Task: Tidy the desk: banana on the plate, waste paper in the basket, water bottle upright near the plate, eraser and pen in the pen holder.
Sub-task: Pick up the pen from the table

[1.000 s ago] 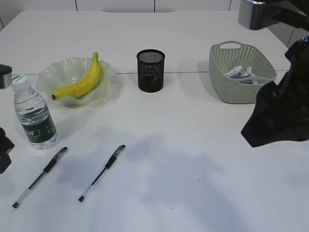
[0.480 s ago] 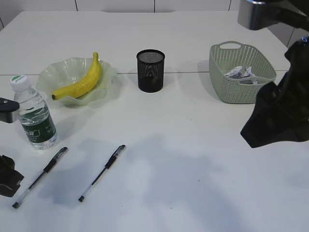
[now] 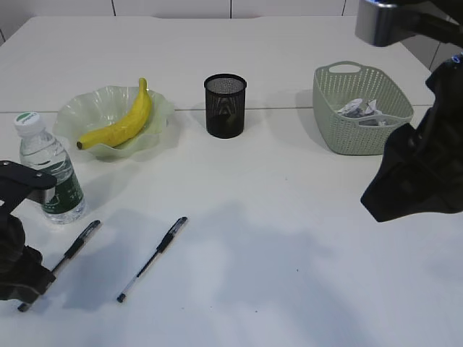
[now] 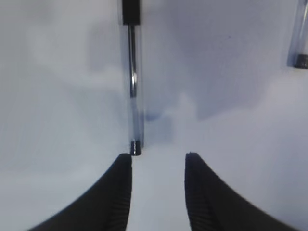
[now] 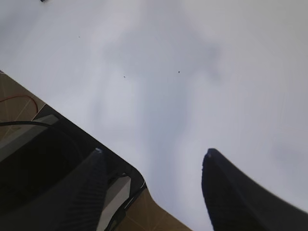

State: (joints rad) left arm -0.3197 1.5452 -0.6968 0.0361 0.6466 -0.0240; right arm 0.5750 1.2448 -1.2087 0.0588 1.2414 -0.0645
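Observation:
A yellow banana (image 3: 119, 124) lies on the green plate (image 3: 72, 108). The water bottle (image 3: 51, 177) stands upright just in front of the plate. Waste paper (image 3: 359, 108) is inside the green basket (image 3: 325, 94). The black mesh pen holder (image 3: 225, 105) stands at the middle back. Two pens lie on the table, a left pen (image 3: 72, 249) (image 4: 133, 86) and a second pen (image 3: 152, 258) (image 4: 299, 33). My left gripper (image 3: 29, 285) (image 4: 158, 156) is open, low over the table, with the left pen's end just ahead of its left fingertip. My right gripper (image 5: 153, 153) is open and empty. The eraser is out of view.
The right arm (image 3: 416, 166) hangs dark in front of the basket's right side. In the right wrist view the table's edge (image 5: 144, 183) and a dark frame below it show at the lower left.
My left arm has come in from the left edge and moved down toward the near end of the left pen. The right arm and all objects have stayed put.

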